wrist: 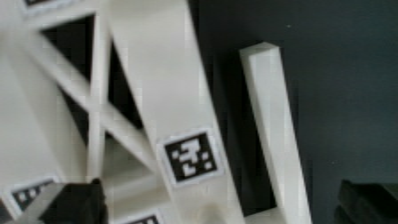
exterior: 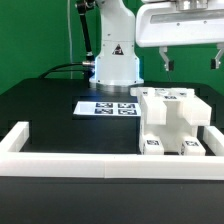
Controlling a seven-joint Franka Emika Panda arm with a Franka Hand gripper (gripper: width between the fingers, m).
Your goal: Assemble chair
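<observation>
While the chair [exterior: 172,122], a cluster of chunky white tagged blocks, rests on the black table [exterior: 40,112] below the pincer [exterior: 190,62] and well apart from it, the pincer's two fingers [exterior: 166,60] stand spread wide with nothing between them. Just beside the chair, on its camera side, runs the white border rail [exterior: 70,158]. The marker board [exterior: 108,107] lies below the pincer toward the exterior view's left.

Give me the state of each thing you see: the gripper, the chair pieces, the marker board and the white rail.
gripper: open, empty, above the chair.
chair: pieces clustered on the table, ungripped, by the white rail.
marker board: flat on the table, nothing on it.
white rail: lying on the table.
</observation>
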